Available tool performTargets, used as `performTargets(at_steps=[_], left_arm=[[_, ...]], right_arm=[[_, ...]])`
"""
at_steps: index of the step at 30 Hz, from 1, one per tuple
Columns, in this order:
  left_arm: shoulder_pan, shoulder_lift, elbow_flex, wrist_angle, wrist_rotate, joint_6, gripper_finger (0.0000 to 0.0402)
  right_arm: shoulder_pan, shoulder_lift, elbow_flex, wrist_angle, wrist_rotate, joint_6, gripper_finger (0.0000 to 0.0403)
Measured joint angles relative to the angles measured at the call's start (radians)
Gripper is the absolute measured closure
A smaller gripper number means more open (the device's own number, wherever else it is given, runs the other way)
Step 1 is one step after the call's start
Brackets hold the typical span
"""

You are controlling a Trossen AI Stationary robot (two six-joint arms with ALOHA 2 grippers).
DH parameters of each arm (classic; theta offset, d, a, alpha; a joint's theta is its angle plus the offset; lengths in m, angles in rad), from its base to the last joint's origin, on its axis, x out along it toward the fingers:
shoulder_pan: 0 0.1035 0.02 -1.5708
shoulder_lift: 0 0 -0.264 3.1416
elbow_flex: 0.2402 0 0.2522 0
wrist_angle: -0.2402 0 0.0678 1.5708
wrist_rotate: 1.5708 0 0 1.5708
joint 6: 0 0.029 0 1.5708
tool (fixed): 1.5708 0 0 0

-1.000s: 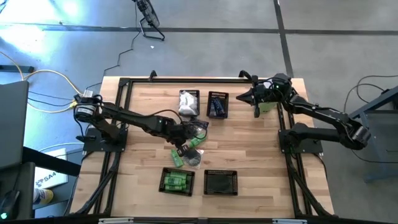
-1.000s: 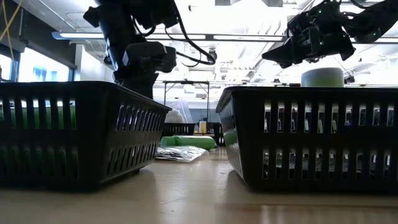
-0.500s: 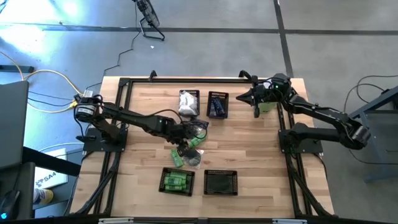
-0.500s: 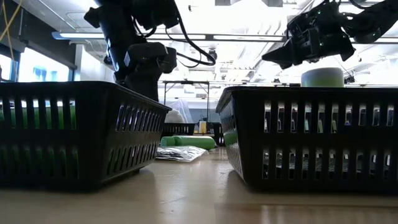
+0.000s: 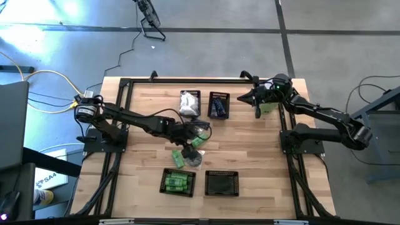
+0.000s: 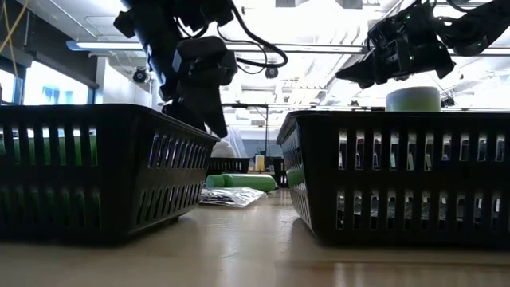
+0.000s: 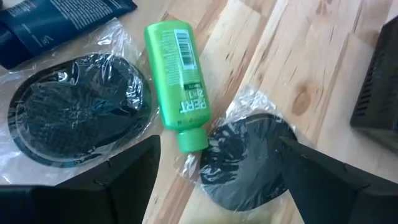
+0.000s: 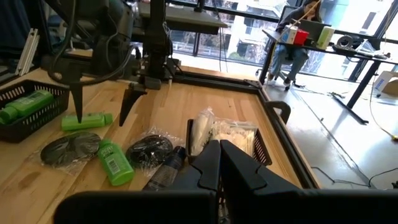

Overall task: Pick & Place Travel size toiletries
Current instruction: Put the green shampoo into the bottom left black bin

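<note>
High view: the left tool (image 5: 187, 149) hangs over the loose toiletries (image 5: 195, 145) at the middle of the table (image 5: 262, 156), fingers spread and holding nothing. The right tool (image 5: 254, 100) hangs at the far right, just beside a pale-green cylinder (image 5: 269, 107), fingers pressed together. Four baskets (image 5: 222, 184) stand on the table; one holds green bottles (image 5: 177, 182).

Low view: two baskets fill the foreground; the left tool (image 6: 209, 119) hangs behind them.

Left wrist view: a green bottle (image 7: 178, 82) lies between two clear-wrapped dark discs (image 7: 74, 109), touching both wraps.

Right wrist view: the closed right tool (image 8: 219, 163) faces the pile.
</note>
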Motion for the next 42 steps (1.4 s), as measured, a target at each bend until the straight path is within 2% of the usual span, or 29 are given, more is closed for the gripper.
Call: performTargets(at_steps=[5,14,26,30,37,42], left_arm=[[0.000,0.000,0.000,-0.014,-0.007,-0.056,0.0089],[0.000,0.000,0.000,-0.022,-0.087,-0.108,0.0089],[0.000,0.000,0.000,-0.033,-0.109,-0.013,0.0089],[0.000,0.000,0.000,-0.031,-0.165,-0.085,0.0089],[-0.018,0.000,0.000,-0.027,-0.102,-0.207,0.0089],[-0.048,0.000,0.000,-0.027,-0.114,-0.239,0.0089]], right_arm=[[0.000,0.000,0.000,-0.005,0.000,-0.005,0.0399],[0.000,0.000,0.000,-0.003,0.000,-0.006,0.0399],[0.000,0.000,0.000,0.025,-0.002,-0.006,0.0399],[0.000,0.000,0.000,0.038,-0.001,-0.006,0.0399],[0.000,-0.001,0.000,0.055,-0.003,0.017,0.0399],[0.000,-0.001,0.000,0.055,-0.003,0.025,0.0399]])
